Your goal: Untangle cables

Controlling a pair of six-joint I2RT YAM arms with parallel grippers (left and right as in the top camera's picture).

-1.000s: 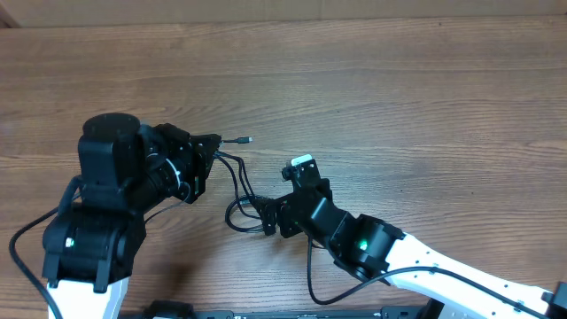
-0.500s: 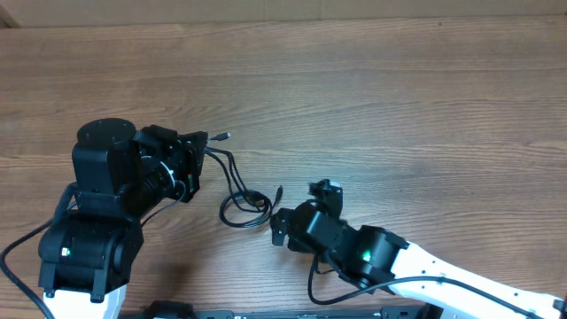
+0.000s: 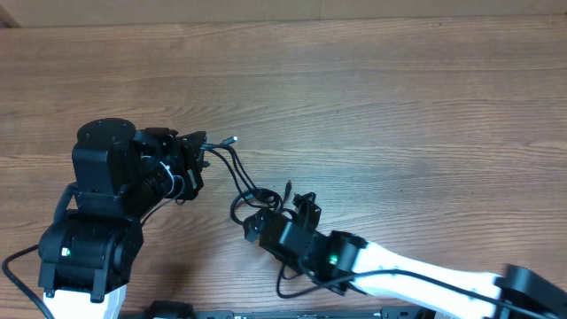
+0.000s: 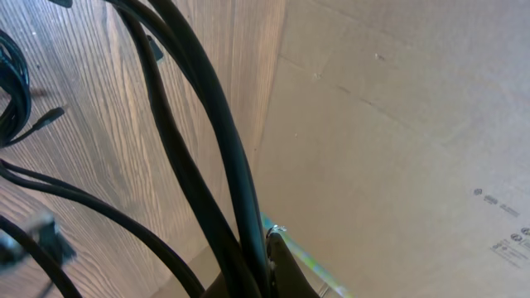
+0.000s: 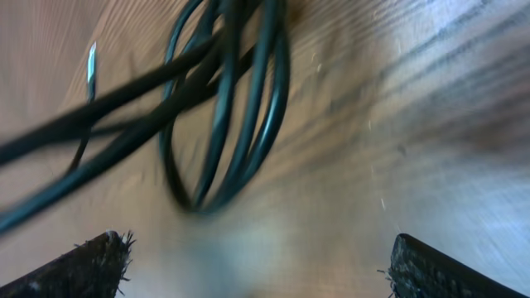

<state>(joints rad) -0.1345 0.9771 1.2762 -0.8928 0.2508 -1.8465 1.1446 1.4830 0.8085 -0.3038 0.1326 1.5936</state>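
Wooden table (image 3: 399, 106), cardboard wall (image 4: 397, 124) behind. Left gripper (image 3: 202, 151) clamped on cables (image 3: 244, 182) (silver plug (image 3: 232, 139) sticking out); right gripper (image 5: 261, 261) spread wide above them, holding nothing.

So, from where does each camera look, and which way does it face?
Overhead: above the brown wooden table, facing down; shows both arms, left end effector shut on thin black cables.
Left wrist: on its arm, looks along those cables toward a cardboard wall; both fingers show.
Right wrist: on its arm, looks down at the cable loop; open right end effector shows.
Shared: all see the cables.
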